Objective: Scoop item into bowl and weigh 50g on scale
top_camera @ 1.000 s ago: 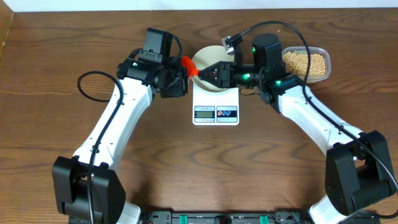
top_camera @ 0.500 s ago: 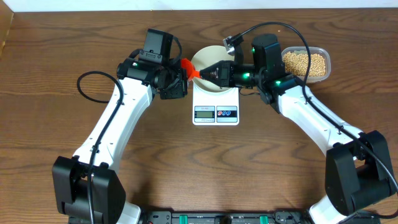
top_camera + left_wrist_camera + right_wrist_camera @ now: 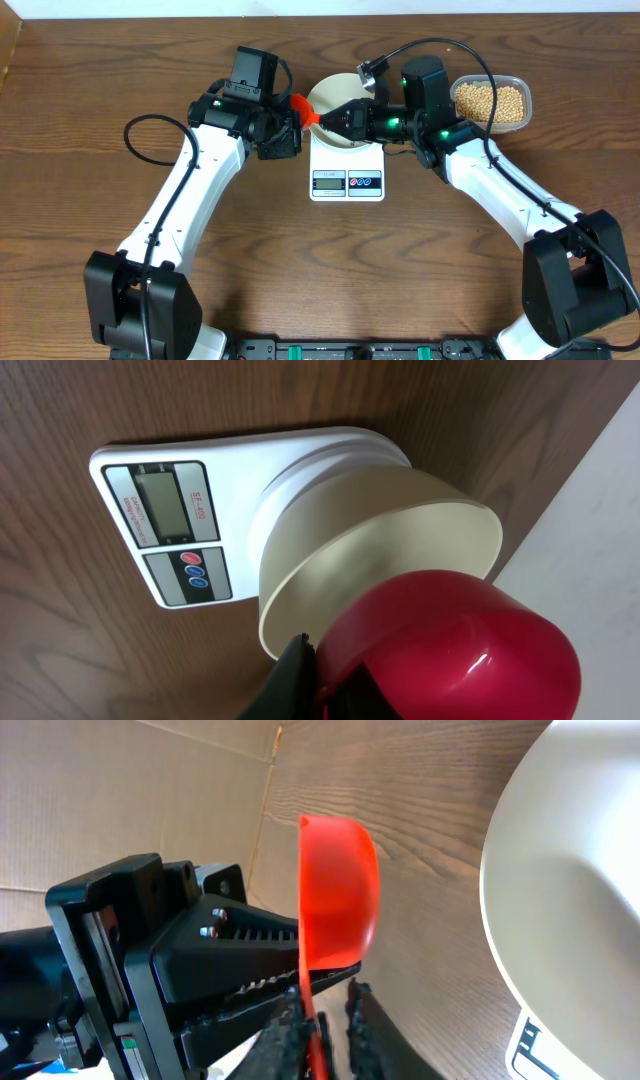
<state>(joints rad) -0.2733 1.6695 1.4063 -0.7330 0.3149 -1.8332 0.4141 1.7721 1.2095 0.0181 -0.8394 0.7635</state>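
Narrowing our right gripper (image 3: 325,1010) around the red scoop (image 3: 338,890) our left gripper (image 3: 290,125) clamps, we cannot tell if it grips yet: handover underway.

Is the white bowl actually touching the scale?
Touching. In the left wrist view the bowl rests with its base directly on the scale.

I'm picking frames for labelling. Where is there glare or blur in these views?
Overhead: even light, sharp, no glare. Left wrist: a small highlight on the red scoop, which is close and slightly soft; scale sharp. Right wrist: white bowl bright, nearly featureless; scoop in focus.
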